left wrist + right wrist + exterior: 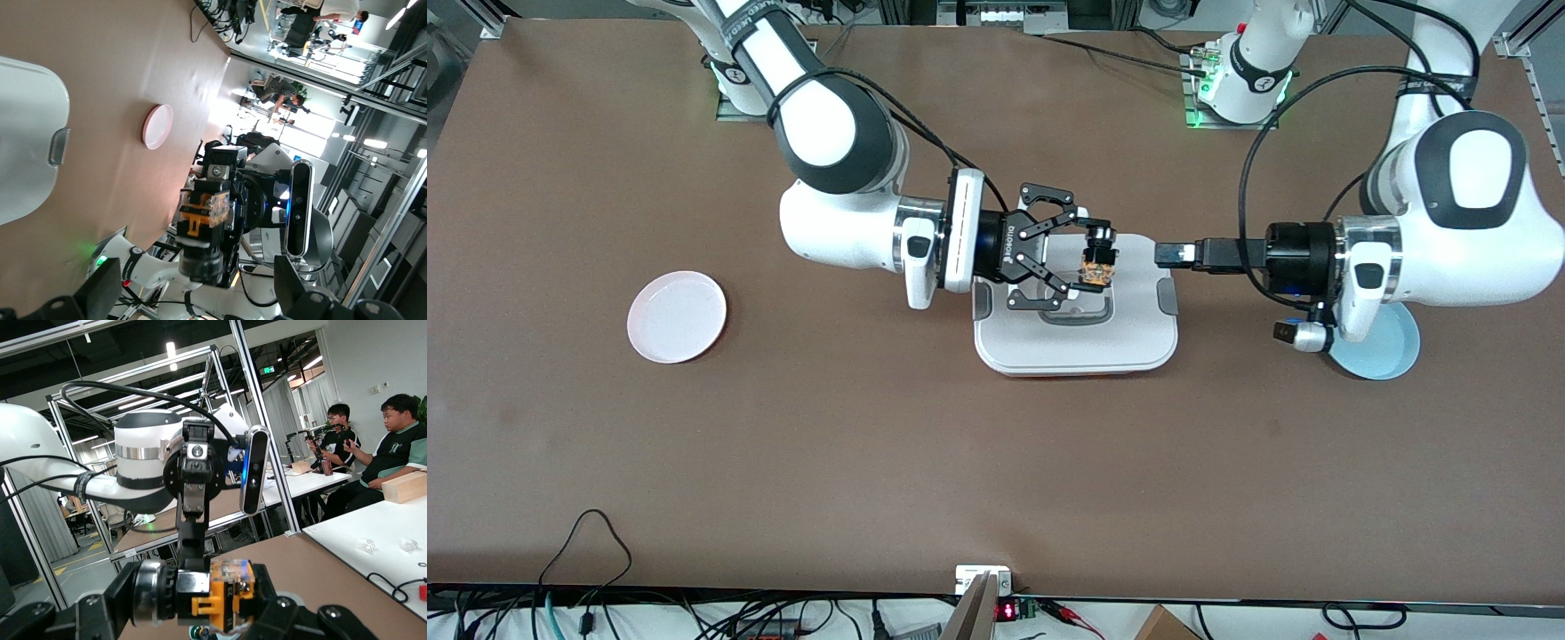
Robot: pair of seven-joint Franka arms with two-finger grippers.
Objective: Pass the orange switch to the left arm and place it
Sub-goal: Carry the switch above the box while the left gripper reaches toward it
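Note:
My right gripper (1096,260) is shut on the orange switch (1097,265), a small black part with an orange band. It holds the switch in the air over the white lidded box (1076,342). In the right wrist view the switch (223,595) sits between the gripper's (207,600) black fingers (123,603). My left gripper (1170,255) is open and empty, level with the switch over the box's edge at the left arm's end, a short gap from it. In the left wrist view the switch (200,217) shows ahead of the spread left gripper (200,300).
A pink plate (677,316) lies toward the right arm's end of the table and also shows in the left wrist view (158,126). A pale blue plate (1385,345) lies under the left arm's wrist. The box (27,147) has grey side latches (1168,298).

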